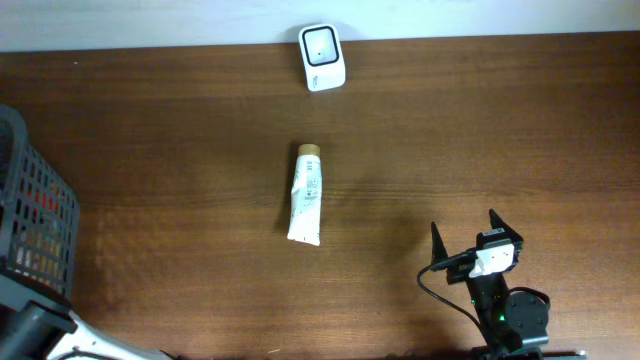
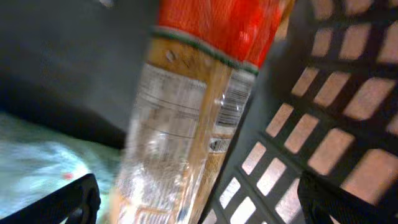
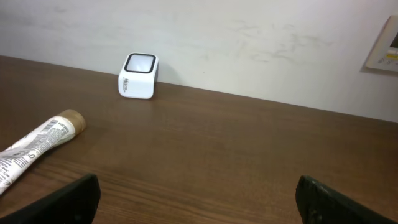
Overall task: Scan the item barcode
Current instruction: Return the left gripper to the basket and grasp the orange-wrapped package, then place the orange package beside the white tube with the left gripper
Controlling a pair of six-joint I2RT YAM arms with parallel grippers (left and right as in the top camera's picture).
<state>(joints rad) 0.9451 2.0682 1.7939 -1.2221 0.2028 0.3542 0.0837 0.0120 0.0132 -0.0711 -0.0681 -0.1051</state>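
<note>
Looking from above, the white tube [image 1: 305,195] lies flat in the middle of the brown table [image 1: 150,130], with its tan cap toward the far side. The white scanner [image 1: 322,57] stands at the far edge, well apart from the tube. A dark mesh basket [image 1: 30,200] is at the left edge. The right gripper [image 1: 464,226] is at the near right, released, with its fingers spread and nothing between them, well apart from the tube.

The left wrist view is blurred. The left gripper [image 2: 199,208] is inside the basket [image 2: 283,68], also released, and its two dark fingers [image 2: 68,202] show only in the lower corners. Ahead of it lies a clear package [image 2: 186,124] with a red label and a barcode. I cannot tell if it touches the fingers.

In the right wrist view, the right gripper [image 3: 199,202] is wide and empty above the table [image 3: 249,155]. The tube [image 3: 37,146] lies at the left, and the scanner [image 3: 138,76] stands left of centre against the white wall [image 3: 249,37].
</note>
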